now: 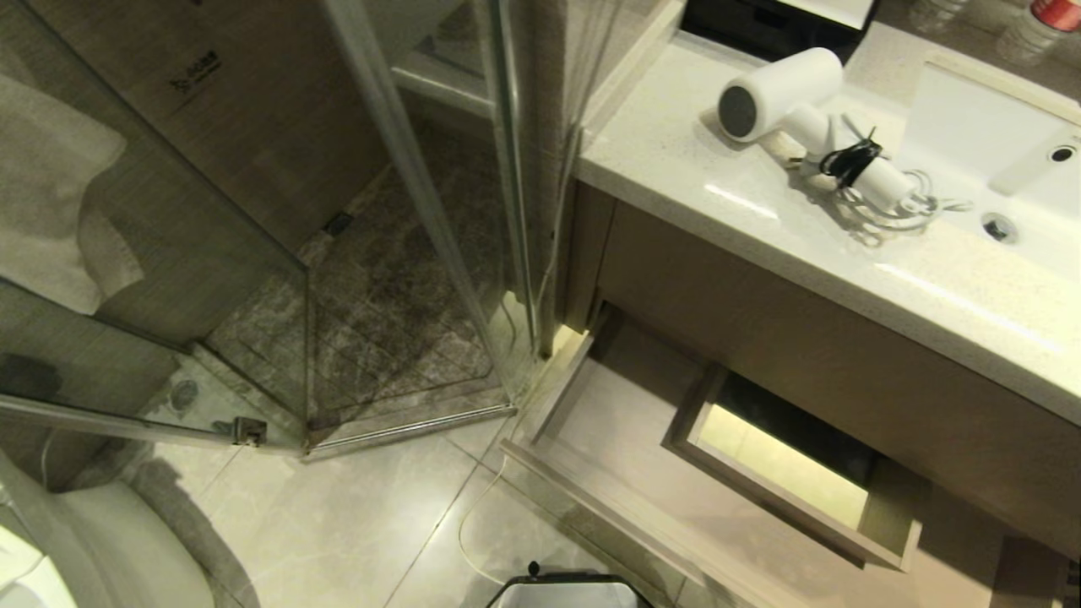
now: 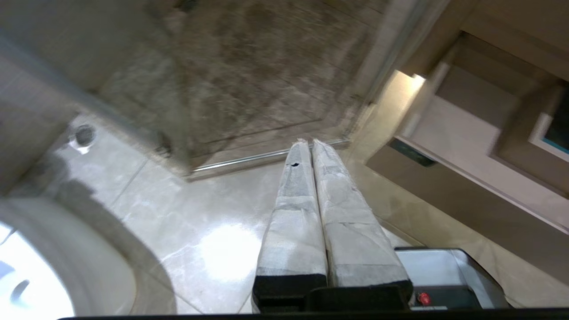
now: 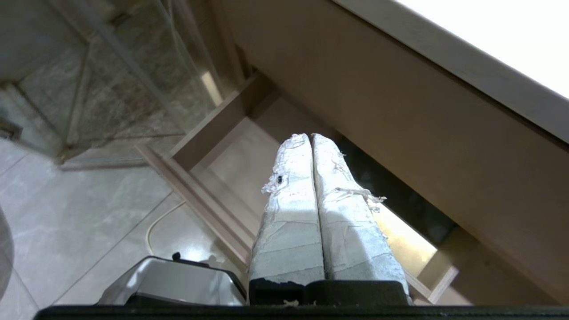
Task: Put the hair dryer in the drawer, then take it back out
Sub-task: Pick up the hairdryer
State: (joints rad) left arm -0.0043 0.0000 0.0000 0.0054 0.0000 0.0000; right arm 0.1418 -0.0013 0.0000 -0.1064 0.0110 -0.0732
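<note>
The white hair dryer (image 1: 790, 105) lies on the pale countertop (image 1: 676, 160), dark grey end toward me, its cord bundled by a black tie (image 1: 851, 160). Below it the light-brown drawer (image 1: 616, 422) stands pulled open, showing its flat floor and a boxed rectangular cut-out (image 1: 781, 460). The drawer (image 3: 240, 155) also shows in the right wrist view, under my right gripper (image 3: 310, 137), which is shut and empty. My left gripper (image 2: 309, 142) is shut and empty too, hanging over the floor tiles. Neither arm shows in the head view.
A glass shower enclosure (image 1: 405, 211) stands left of the vanity, its metal sill (image 2: 249, 158) on the floor. The sink basin (image 1: 988, 143) is right of the hair dryer. A toilet (image 1: 93, 549) sits at the lower left. My own base (image 1: 566, 591) shows at the bottom edge.
</note>
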